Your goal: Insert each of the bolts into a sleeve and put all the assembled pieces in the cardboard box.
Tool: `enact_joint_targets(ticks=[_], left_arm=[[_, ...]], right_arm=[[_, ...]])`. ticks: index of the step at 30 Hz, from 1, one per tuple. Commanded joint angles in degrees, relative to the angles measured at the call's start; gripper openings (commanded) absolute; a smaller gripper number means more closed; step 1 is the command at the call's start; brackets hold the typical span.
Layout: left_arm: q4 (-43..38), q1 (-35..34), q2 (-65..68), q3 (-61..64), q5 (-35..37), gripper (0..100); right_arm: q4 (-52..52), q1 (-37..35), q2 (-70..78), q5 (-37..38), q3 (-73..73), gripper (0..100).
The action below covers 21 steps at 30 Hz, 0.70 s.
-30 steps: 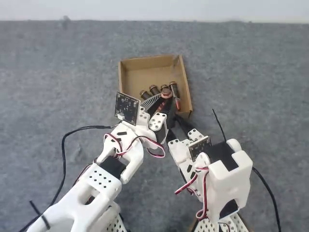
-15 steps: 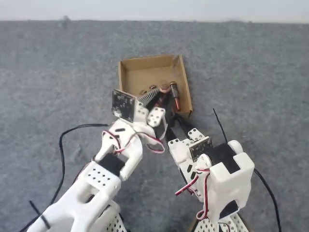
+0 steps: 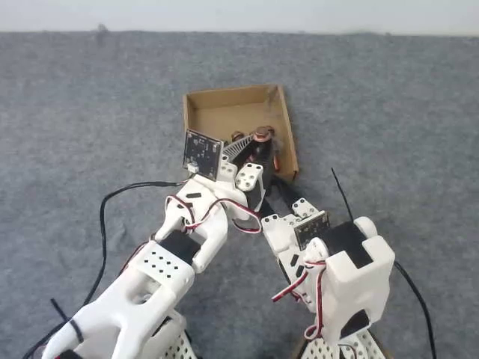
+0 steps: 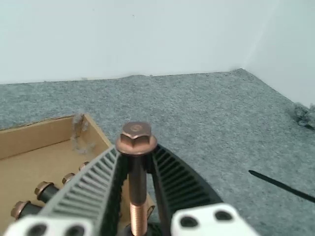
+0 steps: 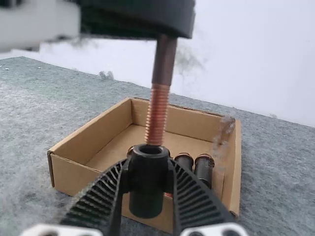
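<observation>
My left gripper (image 4: 137, 153) is shut on a copper bolt (image 4: 137, 138), held upright with its hex head on top. In the high view the left gripper (image 3: 250, 152) hangs over the near right part of the cardboard box (image 3: 230, 93). Directly beneath, my right gripper (image 5: 147, 168) is shut on a black sleeve (image 5: 146, 192), held upright just in front of the box's near wall (image 5: 88, 169). The bolt's threaded end (image 5: 156, 118) reaches down to the sleeve's mouth. Several assembled pieces (image 5: 197, 166) lie in a row inside the box.
Grey carpet surrounds the box on every side. A thin black cable (image 3: 340, 196) sticks out from the right arm, also seen as a black cable (image 4: 283, 186) over the carpet. A pale wall (image 4: 147, 34) closes off the far side.
The left arm has shifted slightly toward the box's right side, carrying the bolt with it. The right arm has stayed still.
</observation>
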Motion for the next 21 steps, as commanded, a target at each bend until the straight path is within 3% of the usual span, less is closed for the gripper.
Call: enact_joint_targets(ticks=[1,21], left_arm=[[-1.8,-0.1,-1.5,-1.8,0.4,1],[-1.9,1.8,-1.4,2.4,0.3,1]], right_arm=[[-1.5,0.7,-3.6,0.7,1.6,0.6],[-1.7,2.6,-3.9,0.7,1.7,0.6]])
